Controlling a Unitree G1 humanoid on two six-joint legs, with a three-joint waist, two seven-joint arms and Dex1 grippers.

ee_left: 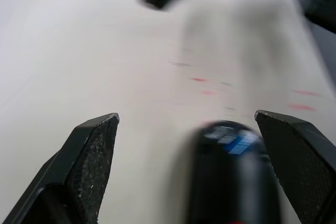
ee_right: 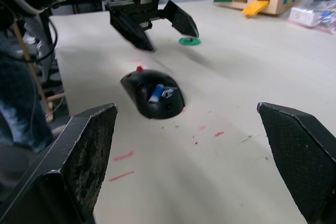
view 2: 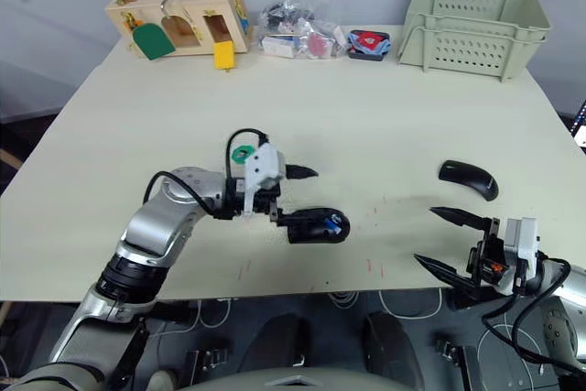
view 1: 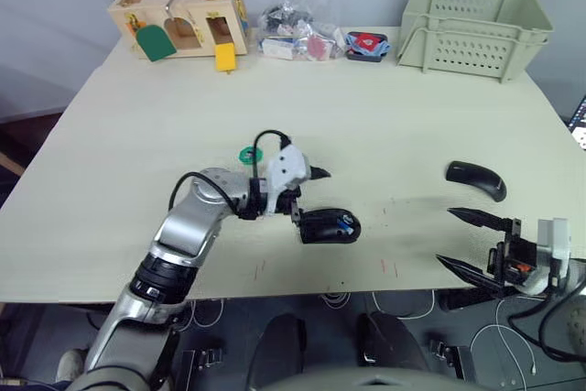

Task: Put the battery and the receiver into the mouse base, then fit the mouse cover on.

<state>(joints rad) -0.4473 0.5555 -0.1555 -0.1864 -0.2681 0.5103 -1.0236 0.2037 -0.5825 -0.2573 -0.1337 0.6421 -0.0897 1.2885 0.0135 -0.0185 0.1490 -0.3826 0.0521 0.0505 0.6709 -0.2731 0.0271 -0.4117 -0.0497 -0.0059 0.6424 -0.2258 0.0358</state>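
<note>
The black mouse base [view 1: 322, 226] lies near the table's front middle, with the white and blue battery [view 1: 345, 222] lying in its hollow top. My left gripper [view 1: 309, 195] is open just behind and to the left of the base, one finger close to its left end, holding nothing. In the right wrist view the battery [ee_right: 156, 93] rests in the mouse base [ee_right: 139, 95]. The glossy mouse cover [view 1: 476, 179] lies alone to the right. My right gripper [view 1: 462, 243] is open near the front right edge, in front of the cover. The receiver is hidden.
A small green disc [view 1: 247, 155] lies behind my left gripper. Along the far edge stand a wooden toy box [view 1: 180, 21], a plastic bag of small parts [view 1: 298, 34], a red and blue case [view 1: 366, 45] and a beige basket [view 1: 472, 25].
</note>
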